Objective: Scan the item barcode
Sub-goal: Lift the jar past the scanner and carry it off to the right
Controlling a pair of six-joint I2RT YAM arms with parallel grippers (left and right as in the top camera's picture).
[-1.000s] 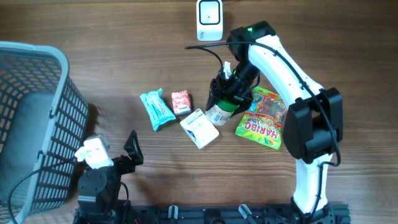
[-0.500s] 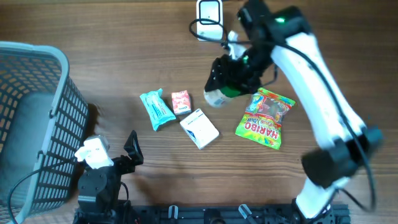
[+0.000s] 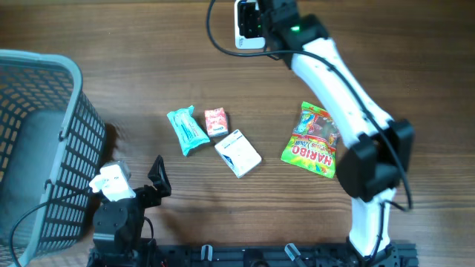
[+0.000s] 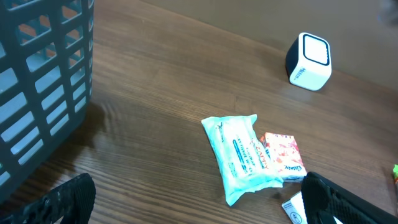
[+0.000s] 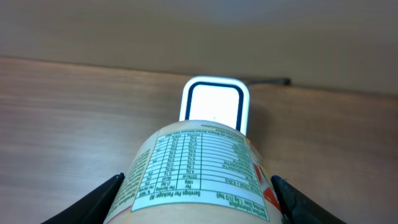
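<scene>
The brown wooden tabletop (image 3: 148, 74) carries everything. The grey plastic lattice basket (image 3: 44, 148) is set at its left edge, probably to receive scanned goods. The white right arm (image 3: 334, 81) is stretched to the far edge so that the right gripper (image 5: 199, 202) is brought before the white rounded scanner box with a lit window (image 5: 213, 106). Its jaws are clamped on the cream cylindrical tub with a printed nutrition label (image 5: 199, 168). The tub is held just short of that window; whether its barcode faces the scanner cannot be told. The left gripper (image 4: 199, 205) is parked low beside the basket, jaws wide apart and empty, out of the way.
</scene>
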